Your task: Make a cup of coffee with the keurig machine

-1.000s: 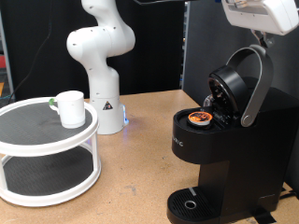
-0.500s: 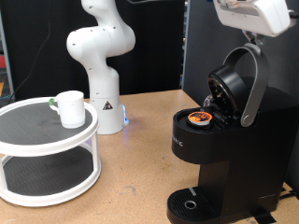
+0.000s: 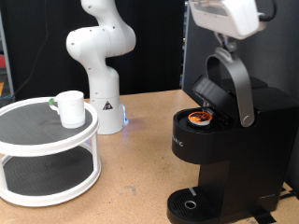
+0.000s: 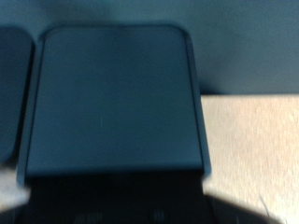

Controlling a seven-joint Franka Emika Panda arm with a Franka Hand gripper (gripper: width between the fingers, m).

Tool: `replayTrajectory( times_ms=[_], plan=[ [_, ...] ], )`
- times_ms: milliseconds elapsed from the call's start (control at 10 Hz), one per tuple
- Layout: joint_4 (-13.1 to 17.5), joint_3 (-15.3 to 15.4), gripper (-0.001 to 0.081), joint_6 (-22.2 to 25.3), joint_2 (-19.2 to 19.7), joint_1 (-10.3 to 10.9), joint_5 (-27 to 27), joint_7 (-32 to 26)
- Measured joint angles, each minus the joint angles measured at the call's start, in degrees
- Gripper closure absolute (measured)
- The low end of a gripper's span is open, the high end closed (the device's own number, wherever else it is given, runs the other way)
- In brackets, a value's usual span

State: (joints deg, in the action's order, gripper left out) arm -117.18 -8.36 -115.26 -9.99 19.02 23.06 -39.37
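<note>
The black keurig machine (image 3: 222, 154) stands at the exterior view's right with its lid (image 3: 213, 89) partly lowered over the open pod chamber. An orange-topped pod (image 3: 198, 118) sits in the chamber. My gripper (image 3: 221, 41) is at the top of the silver-grey lid handle (image 3: 242, 91), its white hand above it. The fingers do not show clearly. The wrist view shows the machine's dark flat top, with the table and the dark panel beyond it. The white cup (image 3: 70, 107) stands on the top tier of a round white stand (image 3: 37, 149) at the exterior view's left, far from the gripper.
The arm's white base (image 3: 101, 65) stands behind the stand on the wooden table (image 3: 135, 173). The machine's round drip tray (image 3: 192, 205) holds nothing. A black panel rises behind the machine.
The gripper has moved to the exterior view's left and down with the handle. The lid has swung from wide open to partly lowered over the pod.
</note>
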Motion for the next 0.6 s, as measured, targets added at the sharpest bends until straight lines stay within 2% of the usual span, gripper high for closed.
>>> replayTrajectory(
  times_ms=[300, 600],
  plan=[
    [-1.53, -1.72, 0.0799, 0.35, 0.06, -2.00, -3.90, -2.02],
    [-3.08, -2.27, 0.0799, -0.67, 0.38, -3.13, -7.00, -2.78]
  ],
)
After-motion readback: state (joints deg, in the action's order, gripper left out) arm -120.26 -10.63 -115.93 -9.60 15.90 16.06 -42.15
